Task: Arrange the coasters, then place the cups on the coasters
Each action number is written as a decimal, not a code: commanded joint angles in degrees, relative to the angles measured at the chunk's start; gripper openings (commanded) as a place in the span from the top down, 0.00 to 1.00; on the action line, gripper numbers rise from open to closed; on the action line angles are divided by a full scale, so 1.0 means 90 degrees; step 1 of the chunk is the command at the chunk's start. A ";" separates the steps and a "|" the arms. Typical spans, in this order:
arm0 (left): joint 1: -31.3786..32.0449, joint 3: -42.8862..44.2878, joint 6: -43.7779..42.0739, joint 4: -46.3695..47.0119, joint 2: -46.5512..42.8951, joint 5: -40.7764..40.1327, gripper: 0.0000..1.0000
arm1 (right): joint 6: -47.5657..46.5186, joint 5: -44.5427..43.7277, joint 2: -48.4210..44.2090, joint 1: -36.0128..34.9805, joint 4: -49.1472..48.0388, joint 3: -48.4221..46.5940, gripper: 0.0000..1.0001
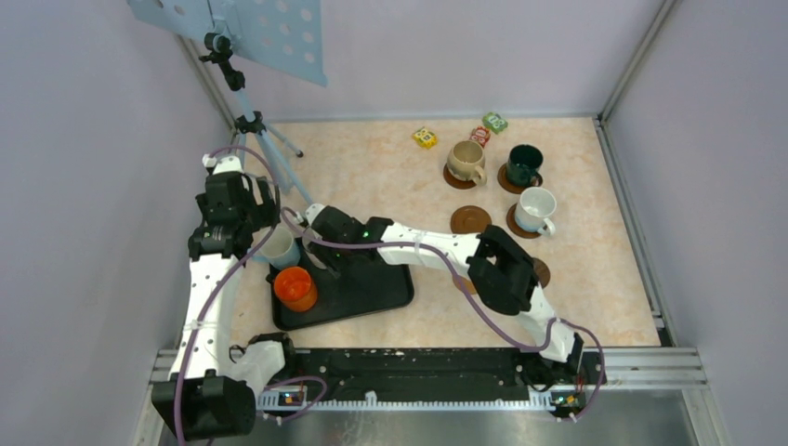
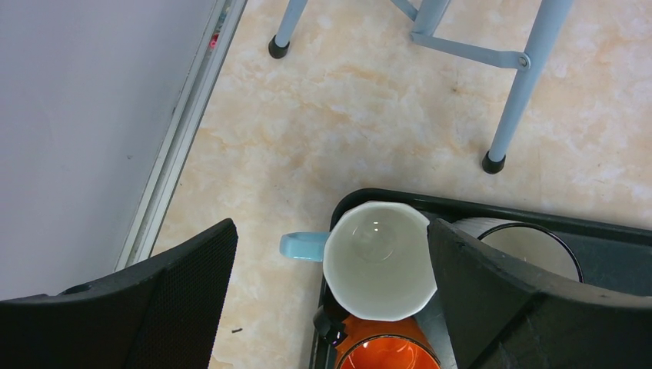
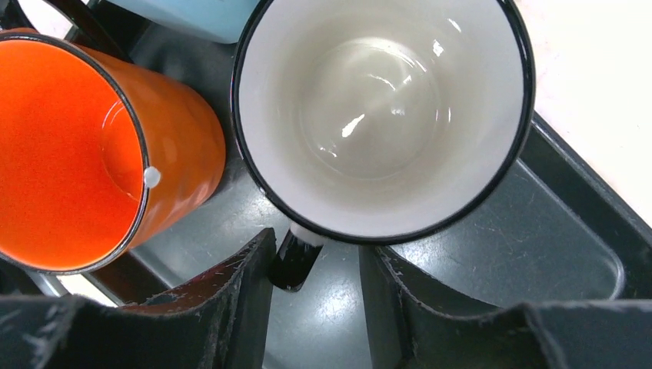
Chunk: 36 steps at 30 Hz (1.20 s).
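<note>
On the black tray [image 1: 372, 290] stand three cups: an orange one [image 1: 295, 288], a white one with a light-blue handle [image 2: 377, 261] and a white one with a dark rim [image 3: 380, 115]. My right gripper [image 3: 317, 257] is open around the dark-rimmed cup's black handle [image 3: 296, 261]. Its left finger touches the handle and its right finger stands apart. My left gripper [image 2: 330, 231] hangs wide open over the blue-handled cup. A beige cup [image 1: 465, 161], a dark green cup [image 1: 523, 163] and a white cup [image 1: 536, 209] each sit on a coaster. One coaster [image 1: 470, 219] lies bare. Another coaster [image 1: 542, 272] shows beside my right arm.
Small yellow [image 1: 425, 137], red [image 1: 479, 136] and green [image 1: 494, 122] blocks lie at the back of the table. A light-blue tripod [image 1: 256, 130] stands at the back left, its feet near the tray. Walls close in the table on three sides.
</note>
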<state>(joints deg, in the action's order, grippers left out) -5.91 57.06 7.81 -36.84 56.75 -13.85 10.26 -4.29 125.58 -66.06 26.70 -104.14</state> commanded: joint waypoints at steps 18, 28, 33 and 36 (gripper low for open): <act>-0.0036 0.0012 0.0020 0.0245 0.0022 0.0109 0.01 | -0.0675 0.0457 0.0385 0.0392 -0.0030 -0.0512 0.81; -0.0036 0.0018 -0.0098 0.0245 0.0059 0.0371 0.01 | -0.1035 0.0724 -0.0706 0.0614 -0.0343 0.0366 1.00; -0.0036 0.0058 -0.0284 0.0255 0.0043 0.0800 0.01 | -0.1342 0.0792 -0.1745 0.0720 -0.0602 0.1169 1.00; -0.0036 0.0155 -0.0519 0.0255 0.0025 0.1133 0.01 | -0.1472 0.0685 -0.2322 0.0766 -0.0637 0.1615 1.00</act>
<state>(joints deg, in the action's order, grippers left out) -5.91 57.06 6.00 -36.82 57.28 -8.34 -0.14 1.83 117.27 -59.79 27.57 -91.46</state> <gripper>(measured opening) 0.987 0.153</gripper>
